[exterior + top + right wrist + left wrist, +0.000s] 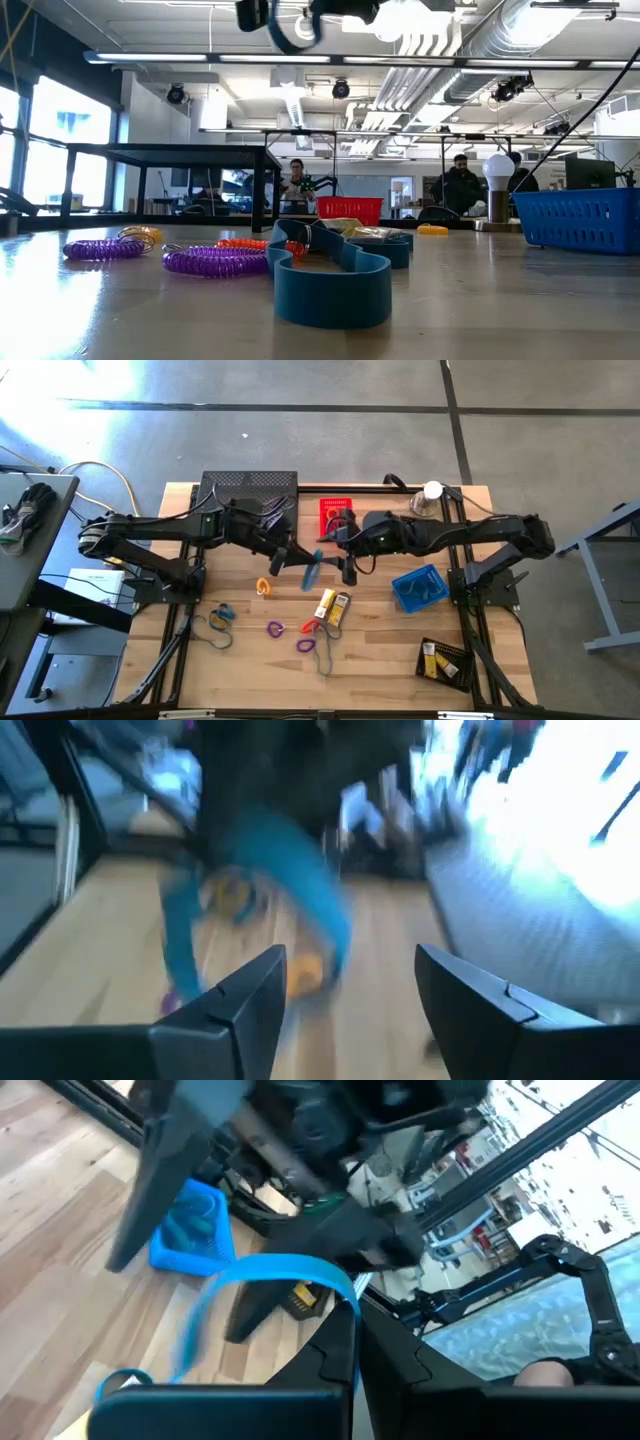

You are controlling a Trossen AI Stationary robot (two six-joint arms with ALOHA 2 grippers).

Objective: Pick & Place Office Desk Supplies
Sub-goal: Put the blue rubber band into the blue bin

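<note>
Wooden slatted bench [380, 650] fills mid-frame; my left claw [281, 559] pinches a floppy blue band loop [312, 572] at centre, above it. My right claw [347, 568] hangs wide just beside. The loop looks barely nipped; I judge a swing could drop it.

A blue band loop [311, 568] hangs in the air above the table's middle; small purple loops [275, 628] and an orange one [263, 587] lie flat on the wood; yellow-and-white boxes [331, 606] lie near them; dark thin bands [213, 628] rest at the left.
</note>
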